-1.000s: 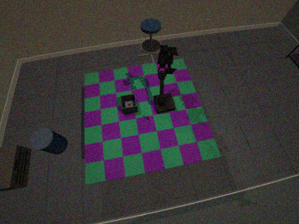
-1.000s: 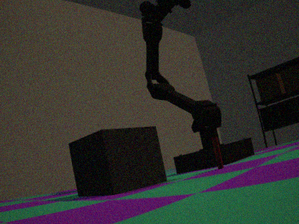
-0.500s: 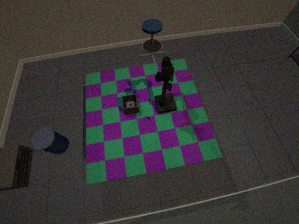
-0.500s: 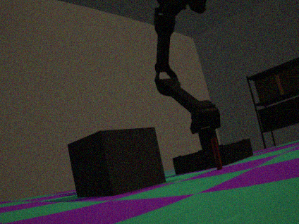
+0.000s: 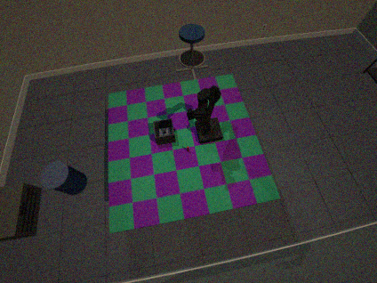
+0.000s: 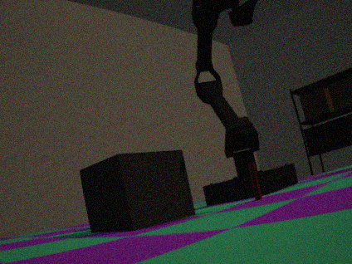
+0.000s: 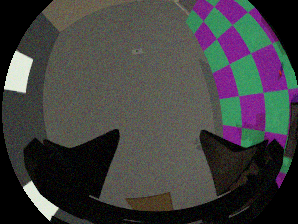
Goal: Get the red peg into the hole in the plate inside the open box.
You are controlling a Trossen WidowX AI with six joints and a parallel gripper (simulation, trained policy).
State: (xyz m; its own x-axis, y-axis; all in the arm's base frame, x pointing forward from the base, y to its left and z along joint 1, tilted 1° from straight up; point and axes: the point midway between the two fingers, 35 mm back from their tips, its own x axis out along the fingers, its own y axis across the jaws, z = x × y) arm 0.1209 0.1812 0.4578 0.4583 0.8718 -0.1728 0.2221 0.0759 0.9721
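The red peg (image 5: 188, 149) (image 6: 255, 180) stands upright on the checkered mat (image 5: 143, 184) (image 6: 199, 249) (image 7: 250, 79), outside the box and near the arm's base (image 5: 216, 135) (image 6: 279, 179). The open box (image 5: 164, 139) (image 6: 137, 193) sits to the left of the base, apart from the peg; pale shapes show inside it from above, though the hole cannot be made out. The arm (image 5: 205, 107) (image 6: 204, 47) is raised high over the mat. The gripper (image 7: 160, 134) is spread nearly to its full width — nothing is held between its fingers — and is well clear of the peg.
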